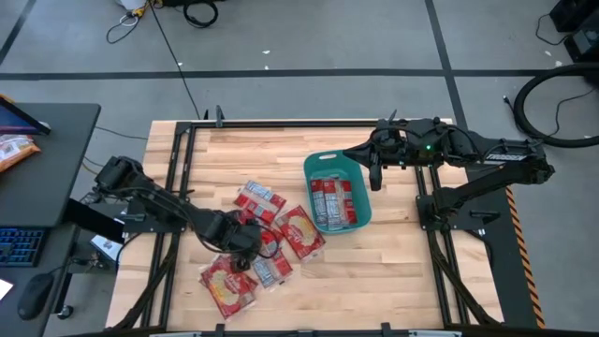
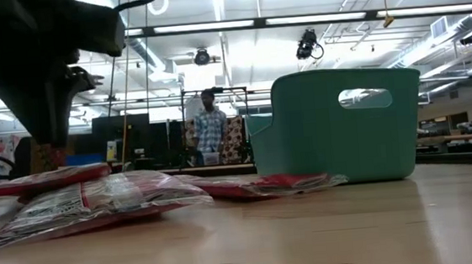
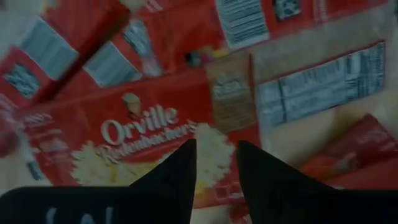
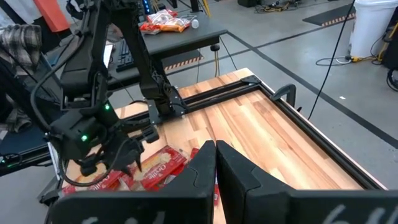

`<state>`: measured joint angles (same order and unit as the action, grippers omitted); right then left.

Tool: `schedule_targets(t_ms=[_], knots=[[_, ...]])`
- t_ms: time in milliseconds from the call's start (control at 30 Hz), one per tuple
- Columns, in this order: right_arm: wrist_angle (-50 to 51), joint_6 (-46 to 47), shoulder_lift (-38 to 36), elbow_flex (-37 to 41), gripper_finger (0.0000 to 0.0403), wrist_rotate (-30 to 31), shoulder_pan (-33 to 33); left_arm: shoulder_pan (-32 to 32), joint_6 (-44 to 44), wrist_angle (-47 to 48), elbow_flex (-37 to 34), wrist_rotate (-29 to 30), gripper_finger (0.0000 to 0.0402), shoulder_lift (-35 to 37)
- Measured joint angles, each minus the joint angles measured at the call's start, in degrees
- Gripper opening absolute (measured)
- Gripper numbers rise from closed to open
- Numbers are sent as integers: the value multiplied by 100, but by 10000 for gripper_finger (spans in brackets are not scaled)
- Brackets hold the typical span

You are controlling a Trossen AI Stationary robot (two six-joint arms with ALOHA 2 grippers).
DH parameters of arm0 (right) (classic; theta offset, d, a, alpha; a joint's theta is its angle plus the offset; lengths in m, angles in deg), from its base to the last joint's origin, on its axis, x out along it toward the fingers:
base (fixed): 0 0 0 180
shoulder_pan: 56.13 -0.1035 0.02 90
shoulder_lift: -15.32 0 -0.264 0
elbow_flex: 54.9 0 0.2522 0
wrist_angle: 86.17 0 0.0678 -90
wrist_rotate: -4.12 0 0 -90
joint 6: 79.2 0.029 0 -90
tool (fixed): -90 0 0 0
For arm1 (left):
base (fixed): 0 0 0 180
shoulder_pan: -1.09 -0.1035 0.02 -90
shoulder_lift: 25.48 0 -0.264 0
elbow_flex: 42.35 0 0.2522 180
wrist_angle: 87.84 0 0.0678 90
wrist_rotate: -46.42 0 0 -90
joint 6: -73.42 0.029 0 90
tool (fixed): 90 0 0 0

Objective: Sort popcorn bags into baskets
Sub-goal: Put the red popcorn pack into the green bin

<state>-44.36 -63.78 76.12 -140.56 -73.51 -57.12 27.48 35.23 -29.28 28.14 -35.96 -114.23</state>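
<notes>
We see the left gripper (image 1: pixel 245 239) low over the loose bags (image 1: pixel 265 245), which spread across the table (image 1: pixel 393 271) at about 8 o'clock from the tub (image 1: pixel 337 192); its fingers (image 3: pixel 174 177) stand a little apart just above one bag (image 3: pixel 143 140), and we cannot tell whether they touch it. That bag lies flat, printed side up, directly under the tips. The pile fans out, with long axes at mixed angles: one bag (image 1: pixel 299 232) just beside the tub runs roughly 11 to 5 o'clock, another (image 1: pixel 227 285) at the near edge much the same. The tub's long axis runs nearly 12 to 6, and the bags (image 1: pixel 332 201) inside it lie side by side along that axis. The right gripper (image 1: pixel 376 178) hangs at the tub's 2 o'clock corner, fingers (image 4: pixel 214 165) pressed together on nothing. The table is pale wood planks in a black frame, on a grey floor with cables; beyond it a person (image 2: pixel 210 127) stands in a lit workshop.
</notes>
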Motion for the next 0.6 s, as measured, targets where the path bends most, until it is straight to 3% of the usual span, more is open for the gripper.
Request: schedule_targets(t_ms=[167, 467, 600], knots=[[-6, 0, 0, 0, 18, 0, 0, 271, -218, -40, 0, 2, 147, 0], [-6, 0, 0, 0, 18, 3, 0, 650, -722, -237, 0, 310, 248, 0], [-8, 0, 0, 0, 18, 3, 0, 846, -788, -562, 0, 409, 270, 0]])
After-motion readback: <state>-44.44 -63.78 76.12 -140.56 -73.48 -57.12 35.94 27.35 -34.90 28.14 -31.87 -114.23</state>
